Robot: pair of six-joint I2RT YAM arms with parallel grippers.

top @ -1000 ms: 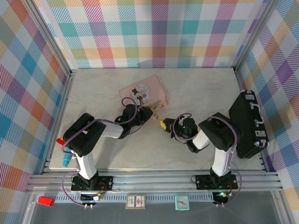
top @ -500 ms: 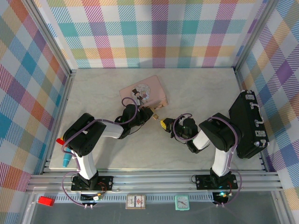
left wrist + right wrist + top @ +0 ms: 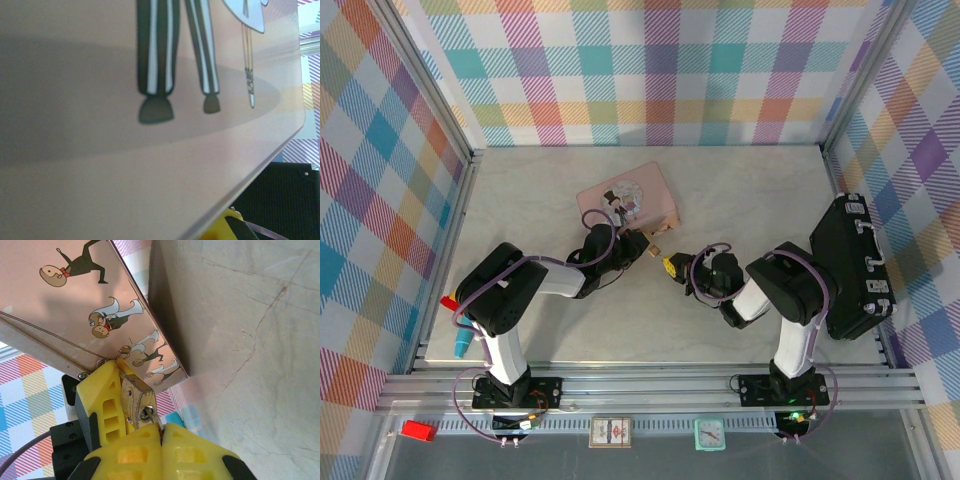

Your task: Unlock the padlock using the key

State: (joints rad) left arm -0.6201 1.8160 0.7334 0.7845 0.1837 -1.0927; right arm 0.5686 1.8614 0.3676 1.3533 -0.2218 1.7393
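The padlock (image 3: 136, 399) was held in the closed left hand (image 3: 640, 240), at the corner of the pink tin (image 3: 75, 300) near the middle of the bench (image 3: 250, 340). The key (image 3: 149, 415) was seated in it, pinched by the closed right hand (image 3: 162, 432). If twisted off-axis, the key could be bent or slipped.

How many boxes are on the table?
2. A pink tin with cartoon figures lies at the far middle of the table. A black case sits along the table's right edge. A very small box could be hidden from the cameras.
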